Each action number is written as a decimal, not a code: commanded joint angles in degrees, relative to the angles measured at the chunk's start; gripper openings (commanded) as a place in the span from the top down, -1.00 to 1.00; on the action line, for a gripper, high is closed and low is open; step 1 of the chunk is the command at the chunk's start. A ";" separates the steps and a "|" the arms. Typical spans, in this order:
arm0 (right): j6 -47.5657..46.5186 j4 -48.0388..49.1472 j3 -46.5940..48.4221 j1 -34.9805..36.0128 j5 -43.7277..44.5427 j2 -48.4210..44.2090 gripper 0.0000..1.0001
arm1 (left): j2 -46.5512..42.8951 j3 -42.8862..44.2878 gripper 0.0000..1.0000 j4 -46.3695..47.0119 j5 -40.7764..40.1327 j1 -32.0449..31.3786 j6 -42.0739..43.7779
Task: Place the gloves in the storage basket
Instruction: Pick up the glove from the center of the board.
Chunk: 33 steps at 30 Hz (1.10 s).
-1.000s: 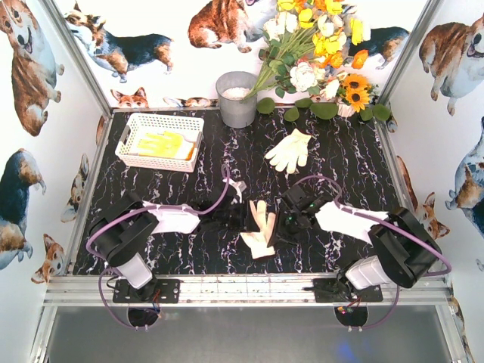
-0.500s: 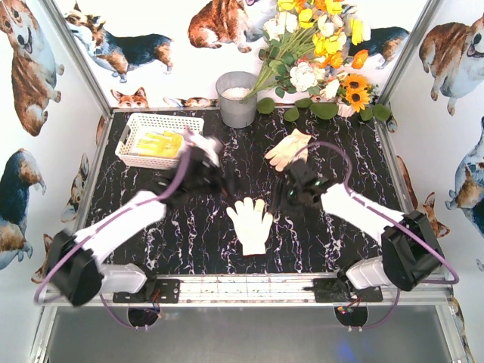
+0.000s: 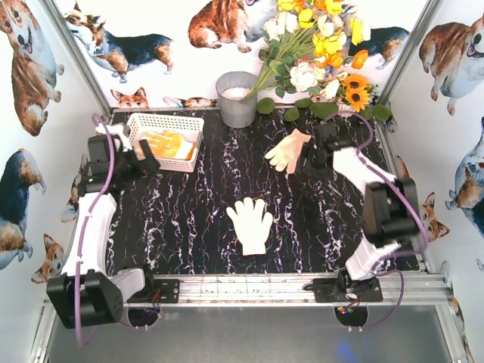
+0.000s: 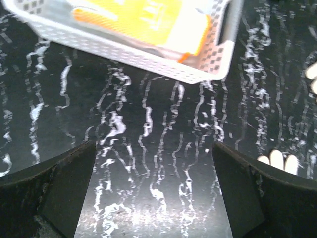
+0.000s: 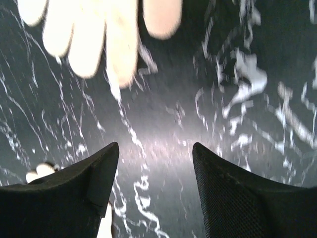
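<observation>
- Centre of the overhead frame, nearest the arm bases: a cream-white glove (image 3: pixel 251 224) lies flat on the black marbled table (image 3: pixel 189 219), well apart from both grippers. Its long axis runs up and down the frame, fingers toward the top and cuff toward the bottom.
- Right of centre, farther back: the right gripper (image 5: pixel 154 147) stands released, jaws apart with nothing between them, just beside the right edge of a peach-tan glove (image 3: pixel 286 151). That glove lies slantwise, cuff to the upper right and fingers to the lower left. In the wrist view its blurred fingers fill the upper left, ahead of the jaws and to their left, not between them.
- On this showing the right arm is much the nearer to the peach-tan glove. A grasp would likely call for a shift toward frame left before closing.
- Upper left: the left gripper (image 4: pixel 153 145) hangs wide and empty just beside the lower-left side of the storage basket (image 3: pixel 178 119), where a yellow glove (image 3: pixel 168 144) with an orange cuff already rests.
- Two gloves lie outside the basket, both to its right.
- At the back wall: a grey bucket (image 3: pixel 237 98), apart from the action.
</observation>
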 commanded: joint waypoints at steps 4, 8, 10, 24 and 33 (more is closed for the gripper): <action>-5.27 -2.96 15.08 -0.34 2.33 11.27 -0.27 | -3.69 -7.15 -0.91 6.97 -2.49 6.57 2.14; -5.89 -3.73 21.21 -0.33 1.51 17.78 -0.27 | -4.35 -10.42 -0.91 10.15 -2.89 7.28 -0.40; -6.12 -6.50 25.65 -0.29 1.12 21.93 -0.27 | -4.40 -10.27 -0.91 10.07 -3.34 7.38 -0.35; -7.20 -12.88 37.51 0.84 1.66 34.11 -0.04 | -4.90 -11.22 -0.91 9.84 -4.80 7.52 -0.53; -7.41 -12.13 31.61 3.55 -0.43 29.76 0.89 | -4.68 -11.31 -0.92 9.47 -4.80 7.47 -0.69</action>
